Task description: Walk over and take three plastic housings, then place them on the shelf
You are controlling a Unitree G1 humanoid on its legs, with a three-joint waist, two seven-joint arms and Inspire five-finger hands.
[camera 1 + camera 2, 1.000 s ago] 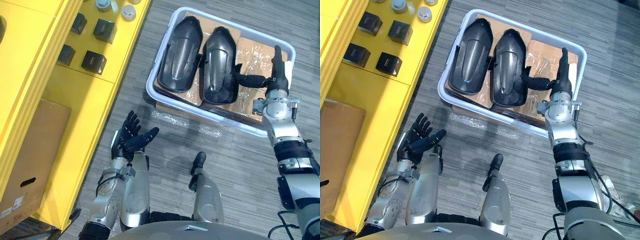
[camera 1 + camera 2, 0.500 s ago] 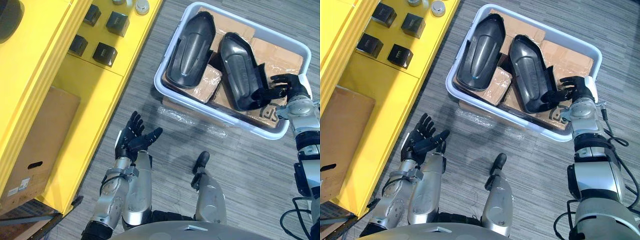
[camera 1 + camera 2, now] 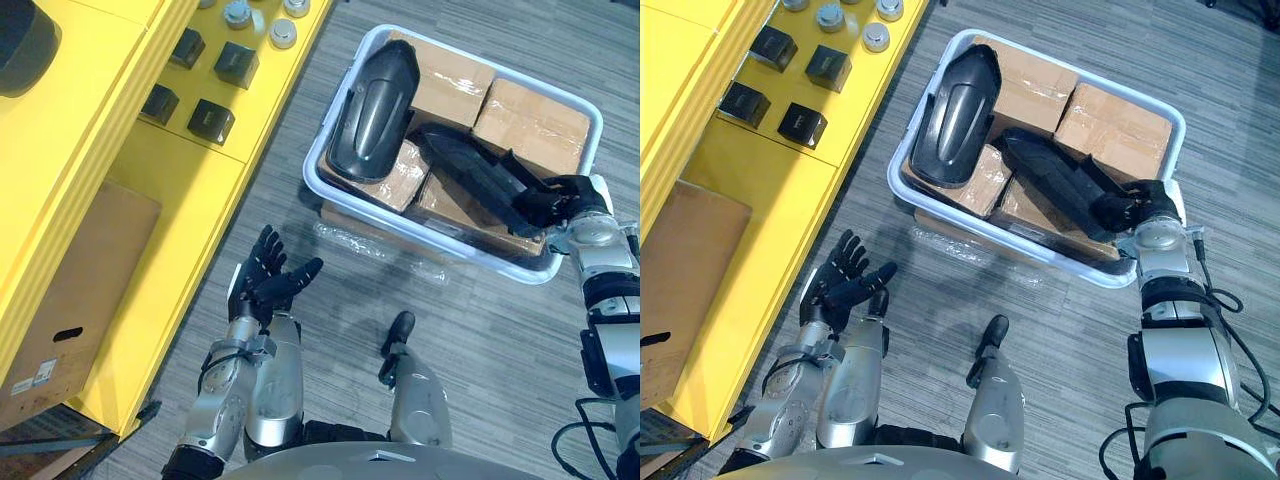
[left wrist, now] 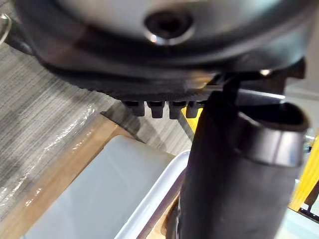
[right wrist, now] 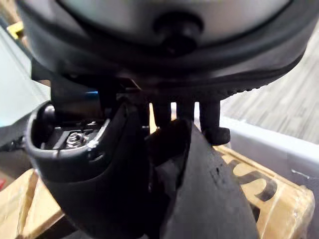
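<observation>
Right hand [image 3: 565, 198] is curled round one black plastic housing [image 3: 470, 170] in the white bin [image 3: 313, 182], left hand [image 3: 265, 285] held open; a second housing [image 3: 372, 100] lies untouched, a third judged placed on the yellow shelf [image 3: 90, 150].

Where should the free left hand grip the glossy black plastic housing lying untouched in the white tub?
Probably its near end, reached from above on the robot's left: the black plastic housing lies dome-up, that end resting on a wrapped cardboard packet, so fingers may hook under its rim. The left hand is open.
</observation>
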